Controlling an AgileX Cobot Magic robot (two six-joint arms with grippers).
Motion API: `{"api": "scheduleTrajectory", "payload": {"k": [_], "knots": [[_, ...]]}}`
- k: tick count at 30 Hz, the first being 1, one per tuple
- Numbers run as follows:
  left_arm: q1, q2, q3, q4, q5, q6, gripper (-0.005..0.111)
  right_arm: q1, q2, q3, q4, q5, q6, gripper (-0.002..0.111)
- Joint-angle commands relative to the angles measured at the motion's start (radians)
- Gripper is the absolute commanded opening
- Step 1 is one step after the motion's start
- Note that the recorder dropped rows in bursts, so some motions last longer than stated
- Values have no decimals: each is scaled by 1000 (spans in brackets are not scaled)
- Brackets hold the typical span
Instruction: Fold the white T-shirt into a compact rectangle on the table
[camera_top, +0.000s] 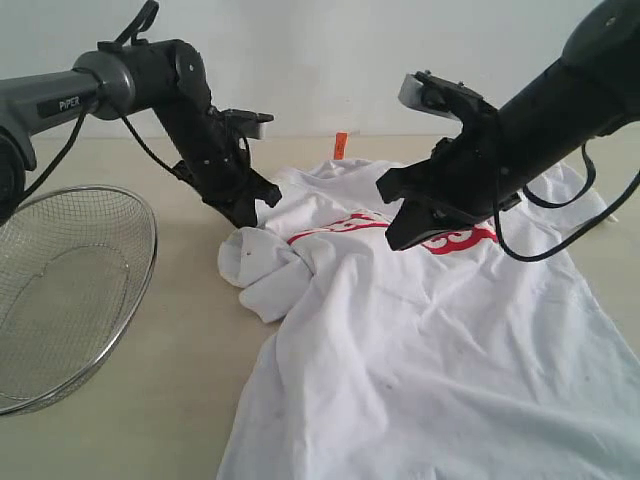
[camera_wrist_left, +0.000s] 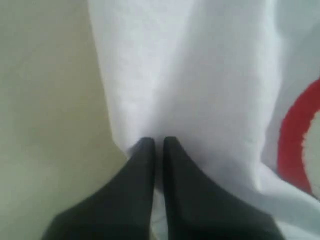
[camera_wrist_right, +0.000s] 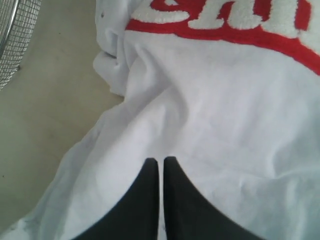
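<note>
The white T-shirt lies rumpled on the beige table, with its red lettered band across the chest and an orange collar tag at the far edge. My left gripper is down at the bunched left sleeve. In the left wrist view its jaws are shut, pinching the white cloth at its edge. My right gripper hovers just over the chest area, near the red band. Its jaws are shut above the cloth and hold nothing.
A round wire-mesh basket stands on the table at the left, close to the sleeve, and its rim also shows in the right wrist view. A pale wall runs behind the table.
</note>
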Motion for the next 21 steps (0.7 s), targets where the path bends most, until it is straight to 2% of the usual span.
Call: {"api": "scheduleTrajectory", "payload": {"k": [1,6,18,21], "knots": [[-3,27,-10,69,-1,-18,5,8,-6,-5,4,-20,-14,0],[-3,27,-22,256,-22,-95,5,8,-6,-5,4,-29,-14,0],[-3,27,-211,299,-88,-80,5,8,-6,-5,4,-18,-16,0],[-3,27,-273,268,37,-118,5,8,-6,-5,4,-20,-16,0]]}}
